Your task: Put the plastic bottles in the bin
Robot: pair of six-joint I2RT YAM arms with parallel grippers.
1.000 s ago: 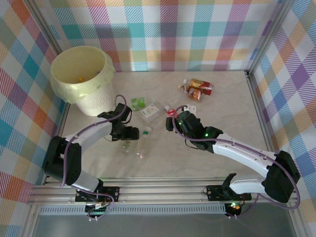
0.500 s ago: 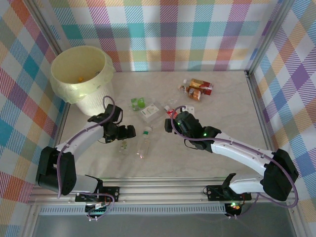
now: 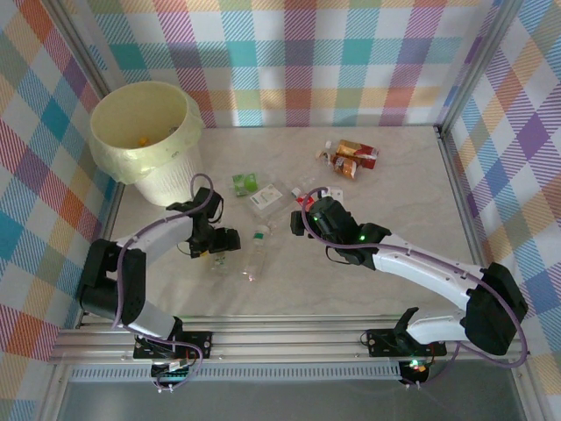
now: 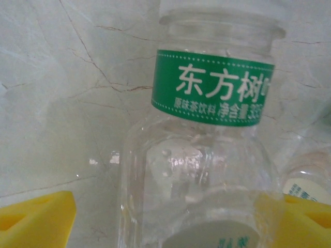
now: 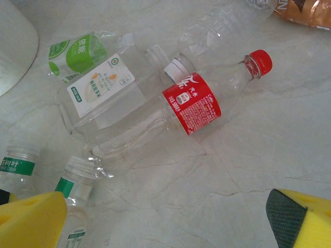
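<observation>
Overhead view of a pale marble-patterned table, with my two arms reaching in from its near edge. My left gripper is low over a small clear green-banded bottle lying toward the table's left side. On the left wrist camera its yellow fingertips stand released on either side of that bottle, with a gap showing at one side, so nothing is clamped. A second green-banded bottle lies just beside it. My right gripper is near the table's middle. Its yellow pads are spread wide with bare table between them, near a clear red-labelled bottle with a red cap. Beyond that bottle lie a flattened white-labelled bottle and a green-labelled bottle, just beside each other. Orange-labelled bottles lie close together on the far side, right of centre. The bin, round and pale yellow, stands upright in the far left corner, near my left arm.
</observation>
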